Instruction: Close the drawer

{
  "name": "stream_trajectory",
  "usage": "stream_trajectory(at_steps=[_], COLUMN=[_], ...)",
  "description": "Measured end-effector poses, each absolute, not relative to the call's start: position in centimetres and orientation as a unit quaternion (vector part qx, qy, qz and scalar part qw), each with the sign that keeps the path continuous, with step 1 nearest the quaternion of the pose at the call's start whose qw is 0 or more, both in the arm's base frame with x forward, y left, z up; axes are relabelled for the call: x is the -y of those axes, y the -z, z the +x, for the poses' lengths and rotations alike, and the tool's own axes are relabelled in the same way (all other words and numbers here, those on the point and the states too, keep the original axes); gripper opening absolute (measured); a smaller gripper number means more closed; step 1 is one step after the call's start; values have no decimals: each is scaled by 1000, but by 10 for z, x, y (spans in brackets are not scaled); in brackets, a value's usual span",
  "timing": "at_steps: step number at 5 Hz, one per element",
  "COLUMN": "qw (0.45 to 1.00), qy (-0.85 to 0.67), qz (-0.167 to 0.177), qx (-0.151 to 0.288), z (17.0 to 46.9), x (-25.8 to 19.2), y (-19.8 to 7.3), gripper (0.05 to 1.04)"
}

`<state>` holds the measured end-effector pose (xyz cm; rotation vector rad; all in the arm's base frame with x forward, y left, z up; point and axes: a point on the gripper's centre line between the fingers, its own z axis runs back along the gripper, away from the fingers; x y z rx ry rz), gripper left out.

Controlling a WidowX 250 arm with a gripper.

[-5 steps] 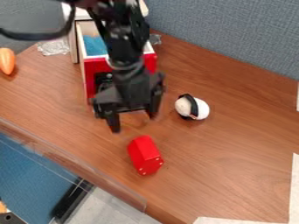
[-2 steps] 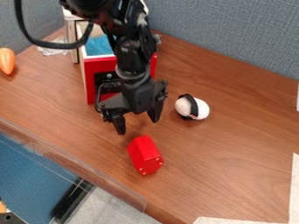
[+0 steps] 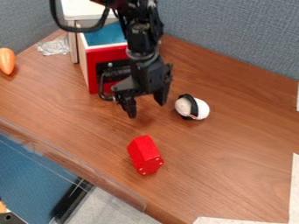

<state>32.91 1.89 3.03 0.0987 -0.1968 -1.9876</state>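
Note:
In the camera view my gripper [image 3: 146, 108] hangs down at the upper middle, its two fingers spread apart with nothing between them. The drawer [image 3: 108, 54] is behind and to the left of it, with a red front, pale sides and a blue inside. It stands partly out of its white-topped cabinet [image 3: 81, 9]. The arm and gripper hide the right part of the drawer front; a dark handle area shows at its middle, close beside the gripper.
A red block [image 3: 144, 155] lies in front of the gripper. To the right is a white and black round object [image 3: 192, 107]. An orange object [image 3: 7, 61] and crumpled clear plastic [image 3: 53, 46] lie at the left. A grey partition [image 3: 234, 35] runs behind the table.
The drawer has slid back some way toward its cabinet. My gripper has moved back and a little to the right along with it.

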Motion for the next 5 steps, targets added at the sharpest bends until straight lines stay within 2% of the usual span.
stream_trajectory(at_steps=[2,5], qw=[567,588], qy=[821,806], qz=[40,58], qx=[58,27], z=[354,362], x=[-40,-56], y=[-28,-38], gripper=[1000,1000])
